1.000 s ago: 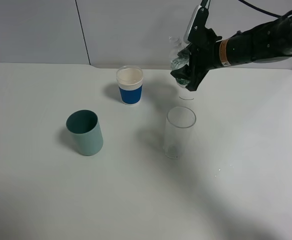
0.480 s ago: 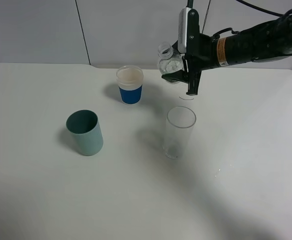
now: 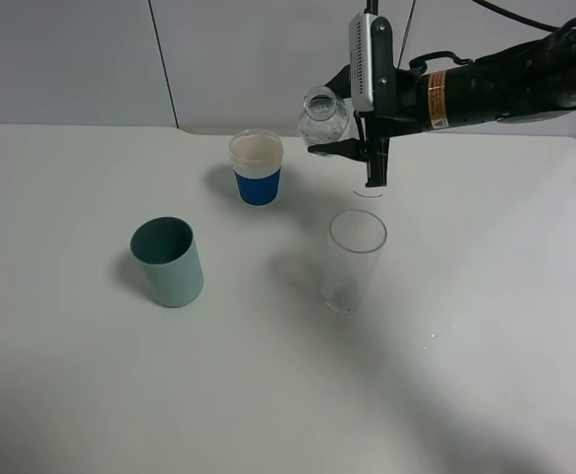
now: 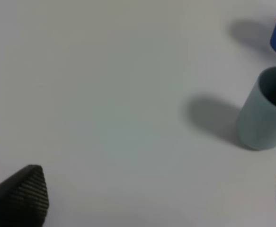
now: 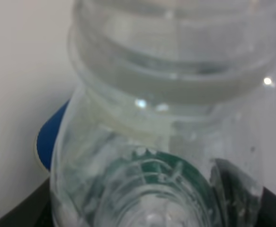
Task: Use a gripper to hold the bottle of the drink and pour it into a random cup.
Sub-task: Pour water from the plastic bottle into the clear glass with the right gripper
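My right gripper (image 3: 352, 143) hangs in the air at the back of the table, shut on the clear bottle (image 3: 325, 116). The bottle is tilted, with its open mouth turned toward me. It sits above and slightly behind the tall clear glass cup (image 3: 355, 259), which stands upright on the table. In the right wrist view the bottle (image 5: 161, 142) fills the picture, showing its neck and green label. My left gripper (image 4: 154, 196) is open over bare table, and only the tips of its fingers (image 4: 24, 194) show at the picture's edges.
A teal cup (image 3: 169, 262) stands to the left of the glass and shows again in the left wrist view (image 4: 263, 111). A white cup with a blue band (image 3: 256, 168) stands behind it, left of the bottle. A few droplets (image 3: 431, 341) lie right of the glass.
My right wrist has rolled, tipping the bottle's mouth down toward me. The cups have not moved.
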Controlling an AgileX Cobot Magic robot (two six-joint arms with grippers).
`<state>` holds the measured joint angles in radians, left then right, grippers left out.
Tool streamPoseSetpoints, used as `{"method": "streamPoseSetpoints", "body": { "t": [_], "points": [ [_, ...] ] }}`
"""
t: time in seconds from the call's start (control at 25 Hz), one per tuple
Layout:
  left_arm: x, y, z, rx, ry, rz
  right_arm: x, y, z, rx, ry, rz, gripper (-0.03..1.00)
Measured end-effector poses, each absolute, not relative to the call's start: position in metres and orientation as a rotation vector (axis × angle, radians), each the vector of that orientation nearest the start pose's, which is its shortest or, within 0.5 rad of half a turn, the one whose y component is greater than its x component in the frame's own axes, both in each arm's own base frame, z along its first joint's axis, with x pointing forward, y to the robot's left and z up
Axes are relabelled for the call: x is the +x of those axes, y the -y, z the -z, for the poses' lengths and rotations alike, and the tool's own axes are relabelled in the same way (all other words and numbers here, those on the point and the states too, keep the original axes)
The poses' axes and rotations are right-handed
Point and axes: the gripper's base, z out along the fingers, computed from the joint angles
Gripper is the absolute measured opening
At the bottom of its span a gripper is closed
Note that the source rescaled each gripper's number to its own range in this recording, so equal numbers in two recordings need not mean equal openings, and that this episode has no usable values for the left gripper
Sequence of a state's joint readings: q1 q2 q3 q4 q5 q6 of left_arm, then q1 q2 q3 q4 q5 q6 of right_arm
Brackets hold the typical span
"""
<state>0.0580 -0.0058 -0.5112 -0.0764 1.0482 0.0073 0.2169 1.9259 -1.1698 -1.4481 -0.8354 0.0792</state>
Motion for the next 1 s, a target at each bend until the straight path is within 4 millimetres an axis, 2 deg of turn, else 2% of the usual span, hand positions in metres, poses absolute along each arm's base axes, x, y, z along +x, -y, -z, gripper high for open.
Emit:
{"method": "streamPoseSetpoints", "body": {
  "t": [0.4,0.76,1.0],
  "points": [
    [-0.006,0.006,-0.282,-0.047,-2.012,0.049,0.367,-0.152,-0.202,-1.759,-0.914,-0.129,0.01],
    [-0.006,0.006,-0.282,-0.047,-2.012,0.049,0.354,-0.151,-0.226,-1.863,-0.773,-0.047,0.01],
    [-0.006,0.006,-0.282,-0.047,-2.012,0.049,0.352,-0.150,-0.230,-1.887,-0.735,-0.020,0.01]
  ]
}}
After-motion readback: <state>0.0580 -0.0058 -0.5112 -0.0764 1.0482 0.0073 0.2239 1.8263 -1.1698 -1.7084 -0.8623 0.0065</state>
